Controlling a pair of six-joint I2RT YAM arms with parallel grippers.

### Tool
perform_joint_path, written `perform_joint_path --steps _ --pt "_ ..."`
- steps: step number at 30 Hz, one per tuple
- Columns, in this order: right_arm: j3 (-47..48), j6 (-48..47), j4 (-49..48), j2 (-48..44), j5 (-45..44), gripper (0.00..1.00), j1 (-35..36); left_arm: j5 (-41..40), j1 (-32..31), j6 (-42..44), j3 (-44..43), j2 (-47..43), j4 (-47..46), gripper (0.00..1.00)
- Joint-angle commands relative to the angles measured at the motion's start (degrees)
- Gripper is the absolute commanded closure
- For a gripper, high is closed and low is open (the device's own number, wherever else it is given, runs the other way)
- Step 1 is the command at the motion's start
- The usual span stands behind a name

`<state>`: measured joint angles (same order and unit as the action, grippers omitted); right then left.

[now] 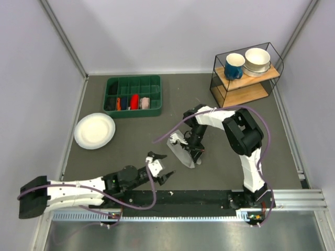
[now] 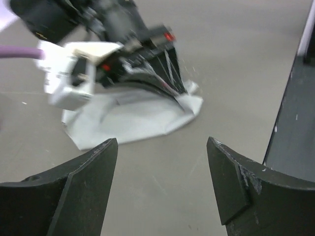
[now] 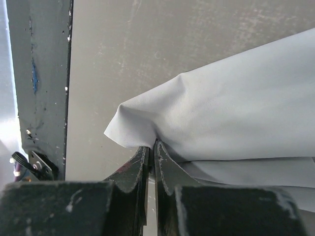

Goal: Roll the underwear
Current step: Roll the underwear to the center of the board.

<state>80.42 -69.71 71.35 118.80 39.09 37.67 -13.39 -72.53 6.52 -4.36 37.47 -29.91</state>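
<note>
Grey tabletop (image 1: 131, 141) near the front edge carries the underwear (image 1: 183, 156), seemingly light, limp cloth best pinched at a fold, where the right gripper (image 3: 151, 147) is clenched while the left gripper (image 2: 161, 143) hovers spread nearby.

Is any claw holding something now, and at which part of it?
The right claw pinches the underwear at a folded edge. The left claw is open and holds nothing.
</note>
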Motion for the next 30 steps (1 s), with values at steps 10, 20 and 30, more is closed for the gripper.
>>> perform_joint_path --steps 10,20,30 --pt "6.4 8.4 3.9 5.8 2.0 0.99 -1.8 8.1 0.0 8.5 -18.8 35.9 -1.5 0.25" --pt "6.9 8.6 4.4 6.5 2.0 0.99 -2.3 7.7 0.0 6.6 -25.9 50.8 -3.5 0.31" --pt "6.4 8.3 4.4 6.9 2.3 0.99 -2.6 5.2 0.5 0.5 -29.0 56.7 -2.3 0.54"
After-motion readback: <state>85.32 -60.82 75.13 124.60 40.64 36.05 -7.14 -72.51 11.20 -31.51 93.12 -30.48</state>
